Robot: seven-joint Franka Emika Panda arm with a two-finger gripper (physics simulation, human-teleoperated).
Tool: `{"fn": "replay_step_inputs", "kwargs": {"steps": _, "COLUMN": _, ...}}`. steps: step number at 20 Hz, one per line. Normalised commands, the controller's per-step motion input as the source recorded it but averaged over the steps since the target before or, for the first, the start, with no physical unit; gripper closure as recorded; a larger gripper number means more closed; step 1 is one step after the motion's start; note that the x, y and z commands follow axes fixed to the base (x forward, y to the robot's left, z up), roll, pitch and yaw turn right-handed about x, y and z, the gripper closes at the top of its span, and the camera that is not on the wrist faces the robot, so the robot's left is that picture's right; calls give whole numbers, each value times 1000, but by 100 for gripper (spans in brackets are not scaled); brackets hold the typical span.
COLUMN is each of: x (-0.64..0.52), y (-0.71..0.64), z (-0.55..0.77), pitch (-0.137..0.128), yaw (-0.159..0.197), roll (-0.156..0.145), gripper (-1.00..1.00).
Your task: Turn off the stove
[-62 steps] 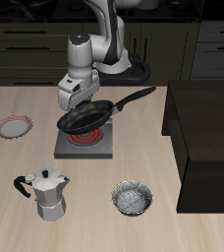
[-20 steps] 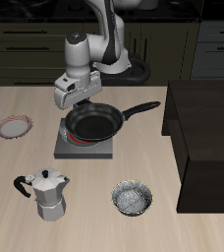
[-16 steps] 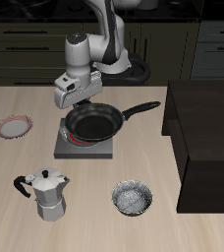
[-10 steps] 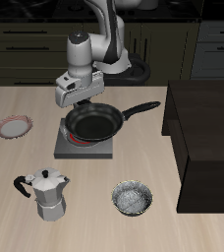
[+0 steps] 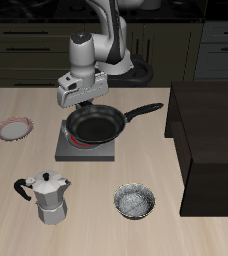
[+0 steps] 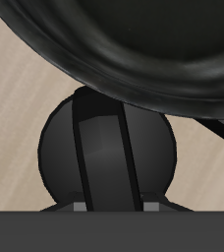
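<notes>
1 small dark knob (image 6: 106,157) sits directly under the tool (image 5: 77,110), whose grip I cannot tell, so twist gently without nudging the frying pan (image 5: 96,124) on the stove (image 5: 71,150)

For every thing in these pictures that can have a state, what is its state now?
stove: on, red glow showing beside the pan
frying pan: sitting on the stove
tool: over the stove's back edge, open or shut cannot be told
moka pot: upright, lid closed
</notes>
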Motion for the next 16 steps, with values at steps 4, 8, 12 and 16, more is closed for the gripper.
{"fn": "replay_step_inputs", "kwargs": {"steps": 4, "x": -56, "y": 120, "z": 17, "pitch": 6, "yaw": -47, "roll": 8, "gripper": 100}}
{"fn": "replay_step_inputs", "kwargs": {"steps": 8, "x": -20, "y": 130, "z": 26, "pitch": 9, "yaw": -54, "roll": 29, "gripper": 100}}
{"fn": "replay_step_inputs", "kwargs": {"steps": 12, "x": 1, "y": 127, "z": 21, "pitch": -1, "yaw": -50, "roll": 12, "gripper": 100}}
{"fn": "replay_step_inputs", "kwargs": {"steps": 16, "x": 5, "y": 63, "z": -32, "pitch": 4, "yaw": -15, "roll": 10, "gripper": 100}}
